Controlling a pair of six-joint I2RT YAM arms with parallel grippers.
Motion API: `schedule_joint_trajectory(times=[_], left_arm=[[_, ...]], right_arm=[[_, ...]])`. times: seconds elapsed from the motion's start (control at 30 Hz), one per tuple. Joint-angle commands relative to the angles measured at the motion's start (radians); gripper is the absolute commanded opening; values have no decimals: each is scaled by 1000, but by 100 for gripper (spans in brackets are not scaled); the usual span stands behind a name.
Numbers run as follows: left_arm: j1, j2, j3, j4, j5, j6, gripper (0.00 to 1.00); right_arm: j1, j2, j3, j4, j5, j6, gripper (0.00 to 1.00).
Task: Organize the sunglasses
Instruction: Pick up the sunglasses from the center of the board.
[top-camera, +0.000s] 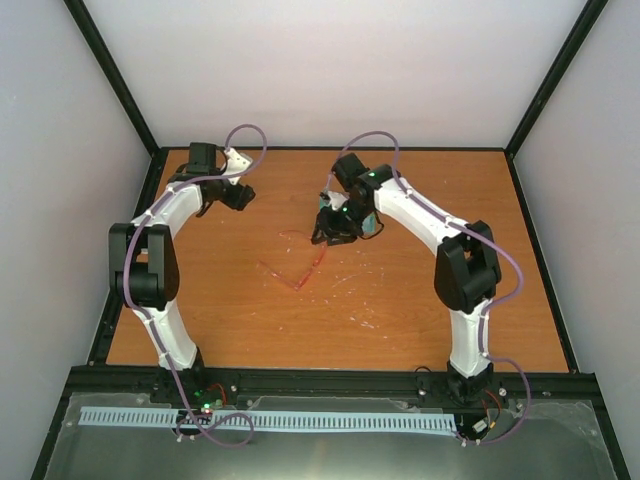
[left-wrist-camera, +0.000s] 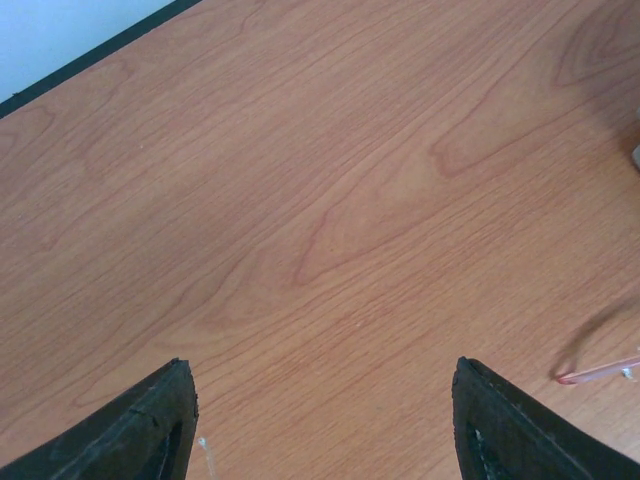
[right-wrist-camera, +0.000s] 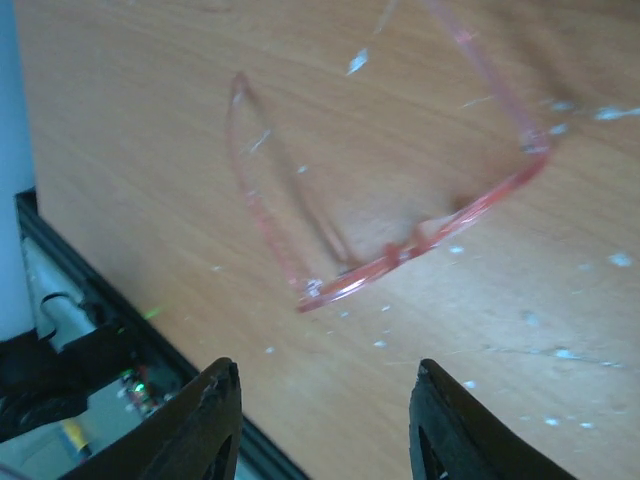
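Note:
The sunglasses (top-camera: 298, 263) are a thin translucent red-pink frame with the temple arms unfolded, lying on the wooden table near its middle. My right gripper (top-camera: 334, 230) hovers just behind and to the right of them, open and empty. In the right wrist view the sunglasses (right-wrist-camera: 420, 243) lie just ahead of the open right gripper (right-wrist-camera: 325, 375), not touching it. My left gripper (top-camera: 236, 195) is at the back left, open and empty over bare wood. In the left wrist view the left gripper (left-wrist-camera: 322, 372) is wide open, and one red temple tip (left-wrist-camera: 598, 373) shows at the right edge.
The wooden table (top-camera: 400, 300) has a black frame (top-camera: 330, 380) around it and white walls behind and at the sides. White specks (top-camera: 365, 318) dot the wood right of the sunglasses. The black front rail also shows in the right wrist view (right-wrist-camera: 70, 262).

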Motion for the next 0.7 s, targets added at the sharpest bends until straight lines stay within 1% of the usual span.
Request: schedule_joint_trajectory(times=[0.0, 0.1, 0.17, 0.33, 0.5, 0.57, 0.67], left_arm=[[26, 13, 17, 44, -11, 42, 70], [42, 11, 0, 73, -15, 53, 70], [52, 8, -15, 93, -17, 57, 70], [88, -4, -53, 144, -8, 55, 70], [113, -14, -87, 180, 2, 47, 70], [121, -18, -103, 191, 4, 41, 70], [134, -19, -120, 199, 12, 29, 70]], right_arm=[[51, 69, 116, -195, -88, 155, 48], [75, 116, 170, -262, -75, 185, 49], [84, 132, 159, -270, -62, 214, 49], [101, 151, 103, -245, -35, 289, 52], [104, 207, 108, -188, -45, 338, 52], [104, 248, 133, -168, -57, 345, 52], [104, 317, 207, -206, -64, 321, 52]])
